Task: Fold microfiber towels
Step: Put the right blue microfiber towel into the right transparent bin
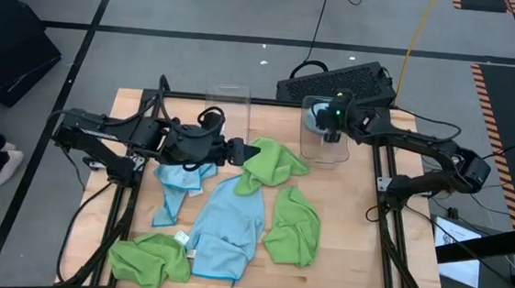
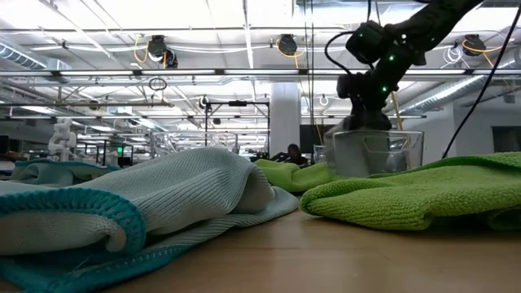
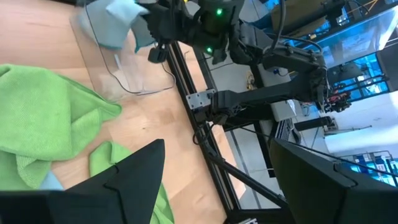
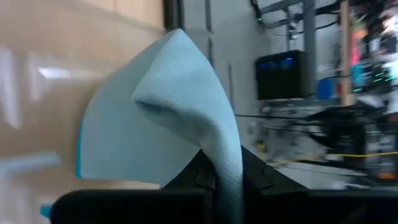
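Right gripper (image 4: 217, 177) pinched a blue towel (image 4: 161, 118) over the clear bin (image 1: 324, 135); left gripper (image 1: 238, 152), fingers spread, hovered beside a green towel (image 1: 272, 164).

You have lime green towels (image 1: 290, 225) and light blue towels (image 1: 229, 229) on the pale wood table (image 1: 352, 225); the bin (image 1: 324, 142) is clear, the arms dark.

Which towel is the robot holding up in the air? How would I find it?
Look at the clear plastic bin at the table's far right side. The right gripper hangs over it, shut on a light blue towel. It is the only towel held up; the others lie on the table.
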